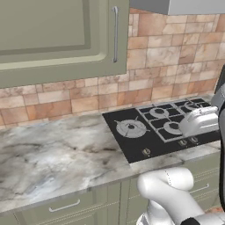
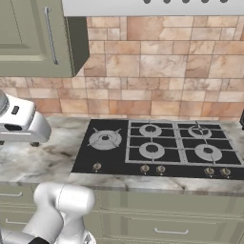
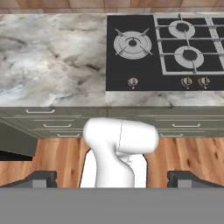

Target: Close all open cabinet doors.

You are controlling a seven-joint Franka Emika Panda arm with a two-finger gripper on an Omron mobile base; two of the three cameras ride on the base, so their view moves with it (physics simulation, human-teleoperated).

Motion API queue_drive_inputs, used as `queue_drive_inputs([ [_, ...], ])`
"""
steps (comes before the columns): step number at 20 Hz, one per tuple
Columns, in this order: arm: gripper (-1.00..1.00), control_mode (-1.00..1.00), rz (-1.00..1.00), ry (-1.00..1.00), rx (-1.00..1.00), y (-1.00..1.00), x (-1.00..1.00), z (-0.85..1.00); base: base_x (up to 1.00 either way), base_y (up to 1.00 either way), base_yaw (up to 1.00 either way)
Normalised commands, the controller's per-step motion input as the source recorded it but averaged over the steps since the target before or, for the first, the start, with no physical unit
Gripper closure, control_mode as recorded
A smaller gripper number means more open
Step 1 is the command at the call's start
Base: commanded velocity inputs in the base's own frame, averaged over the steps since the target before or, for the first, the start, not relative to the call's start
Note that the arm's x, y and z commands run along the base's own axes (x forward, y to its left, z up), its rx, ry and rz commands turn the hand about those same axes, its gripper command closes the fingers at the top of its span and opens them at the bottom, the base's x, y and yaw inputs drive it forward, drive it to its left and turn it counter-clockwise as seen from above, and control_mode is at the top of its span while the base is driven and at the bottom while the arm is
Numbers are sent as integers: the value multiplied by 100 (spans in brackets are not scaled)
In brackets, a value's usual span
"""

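Hand (image 3: 112, 178), fingers spread and empty, hangs above the tabletop (image 3: 48, 61) edge looking down; an open lower cabinet door (image 3: 15, 142) lies at 9 o'clock, edge-on, near floor.

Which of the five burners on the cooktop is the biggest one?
The leftmost burner, alone under its own star-shaped grate at the left end of the cooktop; the other four are smaller and sit under a shared grate to its right.

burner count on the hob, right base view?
5. On the cooktop: one large burner at the left; four under the grate, back-left, back-right, front-left, front-right. None look hidden.
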Motion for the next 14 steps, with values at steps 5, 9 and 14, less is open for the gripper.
queue_drive_inputs([
  [5,-100,-100,0,0,1,0,0,-16,0,0,0],
  [9,-100,-100,0,0,0,0,0,-2,0,0,0],
  [14,-100,100,0,0,0,0,0,0,0,0,3],
])
